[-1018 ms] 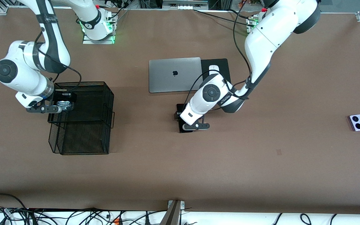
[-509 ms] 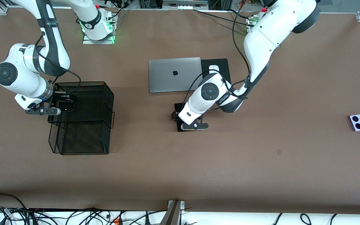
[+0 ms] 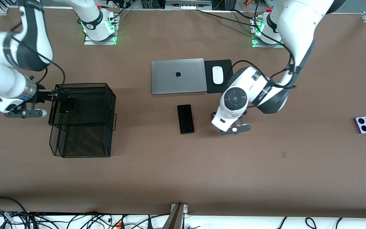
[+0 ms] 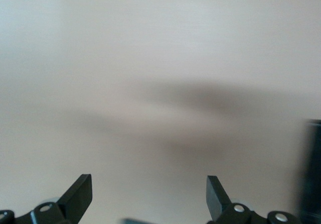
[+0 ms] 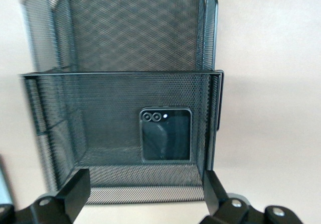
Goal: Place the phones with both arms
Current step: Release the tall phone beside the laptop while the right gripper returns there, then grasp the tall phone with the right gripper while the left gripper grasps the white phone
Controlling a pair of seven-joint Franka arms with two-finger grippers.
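Note:
The small black flip phone (image 3: 67, 105) (image 5: 165, 135) lies in the upper tier of a black mesh basket (image 3: 81, 84) (image 5: 125, 48). My right gripper (image 3: 53, 93) (image 5: 144, 191) stands open high above the basket, with nothing between its fingers. The long black slab phone (image 3: 185, 119) lies flat on the table, nearer the front camera than the laptop. My left gripper (image 3: 215, 114) (image 4: 149, 196) is open and empty over bare table beside the slab phone, toward the left arm's end. The lilac-white flip phone (image 3: 364, 124) lies alone near the left arm's end of the table.
A closed grey laptop (image 3: 178, 75) and a white mouse (image 3: 217, 74) on a black pad (image 3: 226, 63) lie nearer the arms' bases than the slab phone. The basket's lower tier (image 3: 84, 143) juts toward the front camera.
Both grippers have opened and let go. The right one has drawn back from the basket, leaving the flip phone inside. The left one has moved off the slab phone toward the left arm's end.

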